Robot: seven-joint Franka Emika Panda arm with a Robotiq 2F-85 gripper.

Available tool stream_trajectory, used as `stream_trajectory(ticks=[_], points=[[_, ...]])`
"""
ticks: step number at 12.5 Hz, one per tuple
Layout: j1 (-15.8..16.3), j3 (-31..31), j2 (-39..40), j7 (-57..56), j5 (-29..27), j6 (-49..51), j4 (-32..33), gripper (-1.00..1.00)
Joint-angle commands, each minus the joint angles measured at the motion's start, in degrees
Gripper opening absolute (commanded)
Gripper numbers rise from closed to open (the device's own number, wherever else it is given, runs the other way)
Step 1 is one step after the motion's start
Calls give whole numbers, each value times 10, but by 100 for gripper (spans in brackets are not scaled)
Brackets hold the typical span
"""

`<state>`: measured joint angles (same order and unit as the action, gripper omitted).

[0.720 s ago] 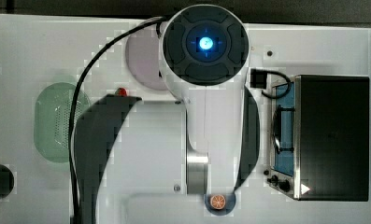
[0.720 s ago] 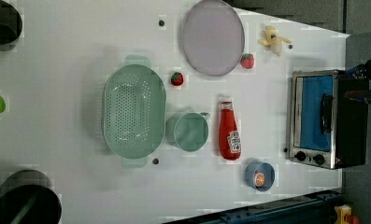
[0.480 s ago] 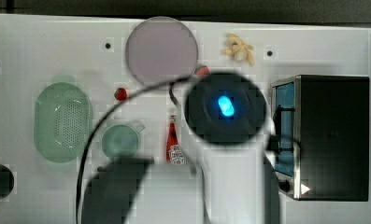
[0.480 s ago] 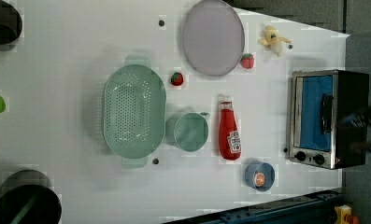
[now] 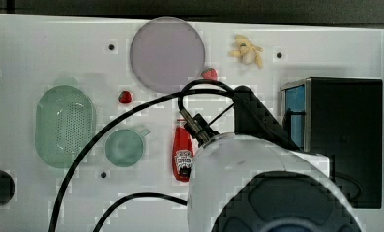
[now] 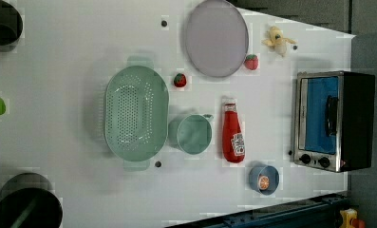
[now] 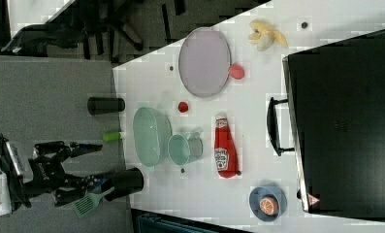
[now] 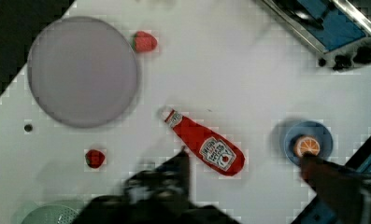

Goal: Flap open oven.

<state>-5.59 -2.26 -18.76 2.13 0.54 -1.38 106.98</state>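
Since a moment ago, the big white robot arm (image 5: 257,183) has swung down across the table, and now it sits in the top view's lower right corner, partly over the oven. Its black cables loop over the white table (image 6: 58,71).

Next biggest is the oven (image 6: 357,123). It stands near the table's edge on the left view's right. It is a black box with a silver front. Its long side runs up and down in the left view. Its blue glass door faces the left view's left, toward the other things. The door is shut flat. The black bar handle (image 6: 331,115) runs up and down along the door. The little black knobs (image 6: 314,160) sit at the lower end of the front.

A round grey plate (image 6: 216,37) lies at the top. A green strainer (image 6: 136,118) lies in the middle, with a green cup (image 6: 193,134) just beside it. A red ketchup bottle (image 6: 233,137) lies flat between the cup and the oven. A small blue bowl (image 6: 263,179) sits near the knobs.

In the wrist view, the claw (image 8: 245,158) is high above the table, its two fingers wide apart and holding nothing.
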Motion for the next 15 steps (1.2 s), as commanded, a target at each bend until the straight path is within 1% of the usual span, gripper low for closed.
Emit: stream_trajectory(ticks=[1, 3, 4, 6, 9, 13, 15], points=[[-10, 3, 25, -27, -2, 12, 23, -9], [-11, 11, 28, -27, -1, 11, 23, -55], [-12, 18, 32, -29, -1, 10, 24, -65], [-12, 39, 44, -73, 0, 7, 26, -65], [-13, 82, 66, -236, 9, -19, 40, -65], [-16, 137, 94, -475, 35, -133, 89, -65], [-18, 164, 107, -554, 42, -204, 122, -65]])
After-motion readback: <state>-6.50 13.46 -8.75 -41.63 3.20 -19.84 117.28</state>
